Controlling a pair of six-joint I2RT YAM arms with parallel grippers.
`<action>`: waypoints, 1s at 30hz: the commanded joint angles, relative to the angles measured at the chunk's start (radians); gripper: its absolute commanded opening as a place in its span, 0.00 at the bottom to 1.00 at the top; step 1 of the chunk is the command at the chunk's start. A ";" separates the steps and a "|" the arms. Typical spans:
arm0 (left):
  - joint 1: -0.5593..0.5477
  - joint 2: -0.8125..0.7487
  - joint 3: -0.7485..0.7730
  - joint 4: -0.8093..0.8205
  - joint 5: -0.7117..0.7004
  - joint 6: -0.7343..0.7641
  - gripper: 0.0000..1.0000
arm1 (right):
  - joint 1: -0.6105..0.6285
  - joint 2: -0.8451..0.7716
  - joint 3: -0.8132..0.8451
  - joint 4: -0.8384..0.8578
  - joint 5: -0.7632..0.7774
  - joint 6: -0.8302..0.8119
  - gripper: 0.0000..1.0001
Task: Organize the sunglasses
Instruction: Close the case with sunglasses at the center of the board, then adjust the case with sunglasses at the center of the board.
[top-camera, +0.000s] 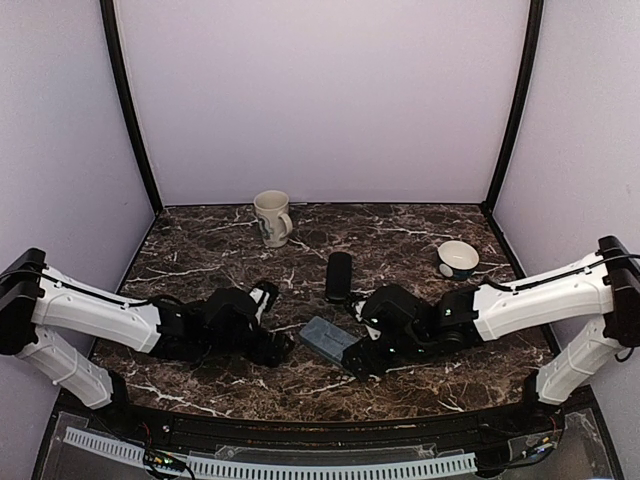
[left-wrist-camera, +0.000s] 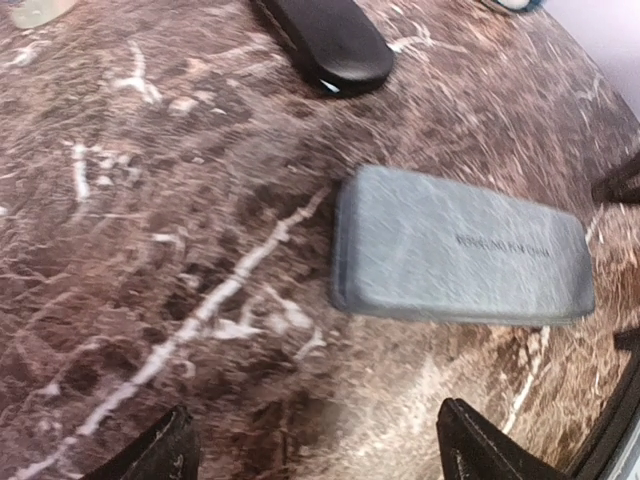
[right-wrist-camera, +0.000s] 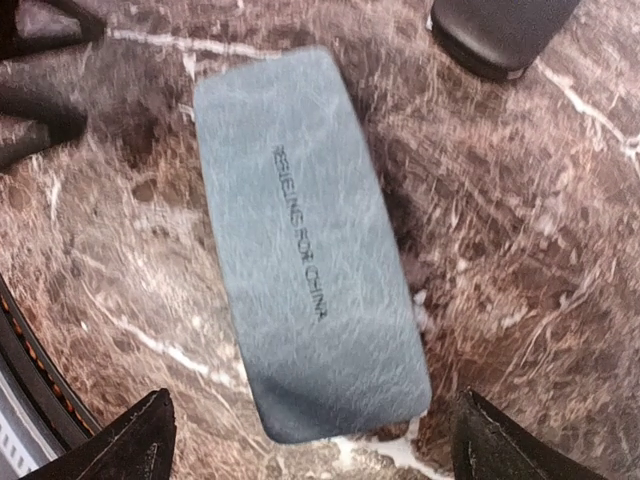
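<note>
No sunglasses show in any view. A shut grey-blue case (top-camera: 328, 338) lies flat on the marble table between my two grippers. My left gripper (top-camera: 275, 345) is open just to the case's left, and in its wrist view the gripper (left-wrist-camera: 320, 445) has only bare table between its fingers, with the case (left-wrist-camera: 460, 250) a little ahead. My right gripper (top-camera: 356, 356) is open at the case's right end. In the right wrist view the gripper (right-wrist-camera: 315, 432) is spread wider than the case (right-wrist-camera: 300, 230), one fingertip to each side of its near end and clear of it.
A shut black oblong case (top-camera: 339, 276) lies behind the grey-blue one, also seen as the black case (left-wrist-camera: 325, 40) and the black case (right-wrist-camera: 500, 30). A white mug (top-camera: 271, 217) stands at the back centre-left. A small bowl (top-camera: 458, 259) sits at the right.
</note>
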 joint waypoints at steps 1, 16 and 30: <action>0.038 -0.071 -0.008 -0.039 -0.033 0.018 0.87 | 0.031 0.026 -0.016 -0.029 -0.012 0.091 0.97; 0.088 -0.136 -0.003 -0.063 -0.044 0.046 0.94 | -0.011 0.200 0.064 -0.130 0.065 0.096 0.90; 0.131 -0.173 -0.003 -0.096 -0.068 0.057 0.99 | -0.127 0.138 0.049 -0.153 0.098 0.028 0.92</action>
